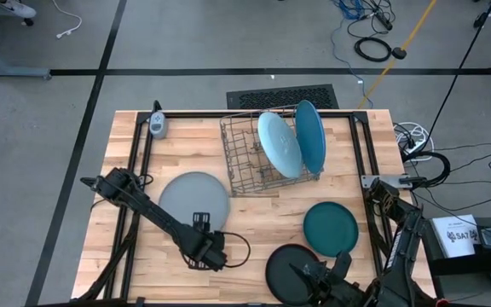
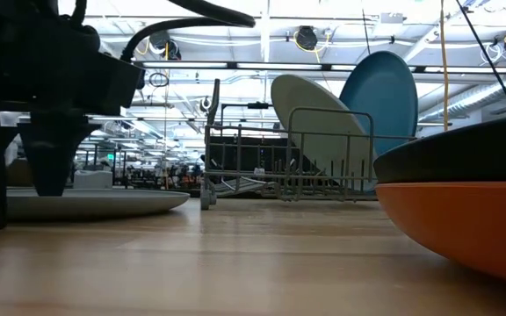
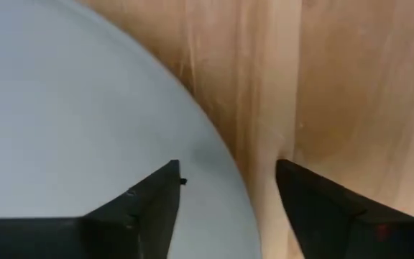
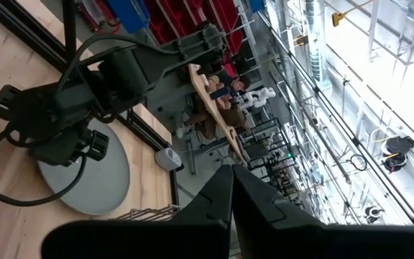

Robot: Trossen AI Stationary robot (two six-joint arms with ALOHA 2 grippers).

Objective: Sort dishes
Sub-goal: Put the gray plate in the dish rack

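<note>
On the table's left half, a pale grey plate [image 1: 193, 198] lies flat, apparently just set down. The left gripper [image 3: 225, 208] hovers at its near rim, jaws apart and straddling the edge without clamping. Two blue plates [image 1: 290, 141] stand edgewise in the dish rack [image 1: 241, 158]. The right gripper [image 4: 232, 188] waits shut above the black plate [image 1: 284, 269].

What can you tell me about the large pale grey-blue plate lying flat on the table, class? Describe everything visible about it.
The pale grey-blue plate is large, round and shallow, with a smooth matte surface that looks like ceramic or plastic. It lies flat, right side up, on the wooden table, left of the wire rack and apart from the other plates. The left gripper is at its near edge, jaws open astride the rim: one finger over the plate, one over bare wood. Nothing lies on it.
</note>
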